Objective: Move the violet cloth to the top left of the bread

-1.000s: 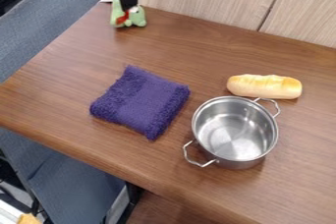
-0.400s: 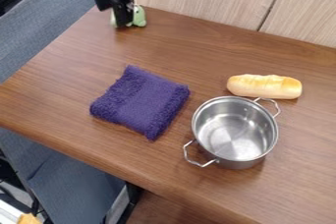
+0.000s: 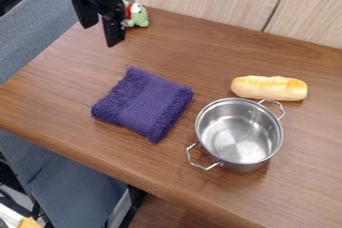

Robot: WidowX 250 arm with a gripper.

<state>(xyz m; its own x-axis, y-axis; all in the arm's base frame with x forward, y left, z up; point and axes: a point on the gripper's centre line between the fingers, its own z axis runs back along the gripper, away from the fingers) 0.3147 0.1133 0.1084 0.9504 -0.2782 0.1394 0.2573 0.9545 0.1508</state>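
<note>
Violet cloth (image 3: 143,103), left of centre in the frame, lies flat and apparently folded on the brown table (image 3: 200,47); it is not yet at the top left of the bread (image 3: 269,88), which sits right of centre. I have the black gripper (image 3: 100,33) at the upper left of the frame, above and apart from the cloth, its fingers well spread with nothing between them.

My main worry is the grasp. If I close too high, I expect to pinch only loose pile or the top layer, and the cloth could slip out or unfold as I lift. If I go too low, the fingertips may press on the wood and shove the cloth towards the table's lower left edge.

The carry worries me next. A limp corner could hang down, brush the bread and roll it, or catch the near handle of the steel pot (image 3: 240,132) if I swing too far down the frame. Letting go too far right could leave cloth draped over the bread. The green toy (image 3: 139,17), just beside the gripper, could get knocked by a careless sideways move.
</note>
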